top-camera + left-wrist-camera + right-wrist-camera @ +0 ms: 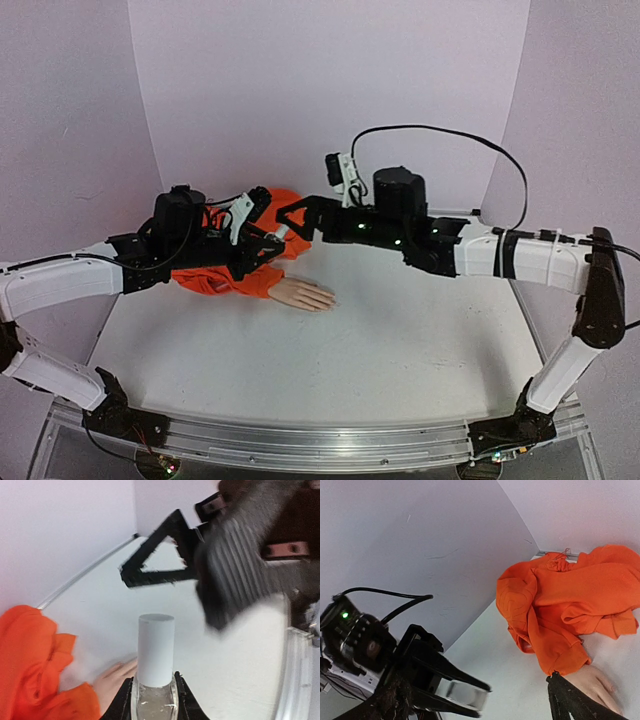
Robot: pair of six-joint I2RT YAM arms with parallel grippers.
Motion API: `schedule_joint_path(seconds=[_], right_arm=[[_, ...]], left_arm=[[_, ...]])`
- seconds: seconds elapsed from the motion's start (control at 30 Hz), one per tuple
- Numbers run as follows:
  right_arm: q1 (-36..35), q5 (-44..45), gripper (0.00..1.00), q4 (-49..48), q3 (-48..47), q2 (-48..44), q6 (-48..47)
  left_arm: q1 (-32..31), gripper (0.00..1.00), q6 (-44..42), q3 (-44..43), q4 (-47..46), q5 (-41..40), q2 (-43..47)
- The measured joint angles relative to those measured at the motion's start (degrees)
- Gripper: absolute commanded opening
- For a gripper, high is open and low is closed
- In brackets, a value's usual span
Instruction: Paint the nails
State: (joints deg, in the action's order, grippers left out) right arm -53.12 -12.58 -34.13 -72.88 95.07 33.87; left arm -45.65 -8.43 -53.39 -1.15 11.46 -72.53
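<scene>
White table [400, 350] is seen under both arms, which are stretched toward the back middle. Orange sleeve [570, 600] is bunched on the table by the back wall. In the top view much of it is covered by the left arm.

Mannequin hand [303, 294] is laid flat on the table, sticking out of the sleeve cuff, with fingers pointed right in the top view. In the right wrist view it is partly hidden behind a dark finger of that gripper, and in the left wrist view only a strip is shown beside the bottle.

Right gripper [288, 216] is held above the sleeve, just beside the left one. Its fingers are seen well apart at the bottom of its own view, blurred and cut off by the frame.

Left gripper [155, 704] is clamped on a small clear bottle [156, 655] with a white cap, held upright. The bottle base is cut off by the frame edge.

The nails [327, 300] are located at the fingertips, on the table right of the sleeve. They are too small to be made out singly.
</scene>
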Motion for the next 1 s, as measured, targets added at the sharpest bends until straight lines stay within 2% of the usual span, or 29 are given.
schedule_joint_path(seconds=[0.1, 0.17, 0.27, 0.4, 0.5, 0.8, 1.0], right_arm=[[4.48, -8.07, 0.98, -2.58, 2.84, -3.15, -3.80], [5.33, -14.95, 0.94, -5.44, 4.09, -4.35, -5.64], [4.52, -24.15, 0.78, -10.99, 5.25, -4.39, -6.01], [3.52, -32.85, 0.56, -18.78, 5.97, -3.19, -3.45], [3.45, -37.16, 0.47, -24.35, 5.99, -1.51, -0.63], [1.88, -41.27, 0.34, -30.34, 5.88, 0.31, 3.06], [1.03, -41.79, 0.09, -31.28, 5.88, 0.72, 3.41]], left_arm=[[4.52, 0.00, 5.16, -0.57, 0.04, 17.25, 0.48], [6.78, 0.00, 9.20, -2.49, 0.09, 29.88, -0.72], [6.54, 0.00, 14.29, -6.75, -0.87, 44.87, -3.61], [5.03, 0.00, 17.53, -7.82, -2.05, 55.19, -4.04], [4.42, 0.00, 19.10, -7.82, -1.88, 58.38, -4.09], [4.13, 0.00, 20.76, -8.00, -2.19, 61.37, -4.31], [4.07, 0.00, 21.00, -8.13, -2.40, 61.46, -4.35]])
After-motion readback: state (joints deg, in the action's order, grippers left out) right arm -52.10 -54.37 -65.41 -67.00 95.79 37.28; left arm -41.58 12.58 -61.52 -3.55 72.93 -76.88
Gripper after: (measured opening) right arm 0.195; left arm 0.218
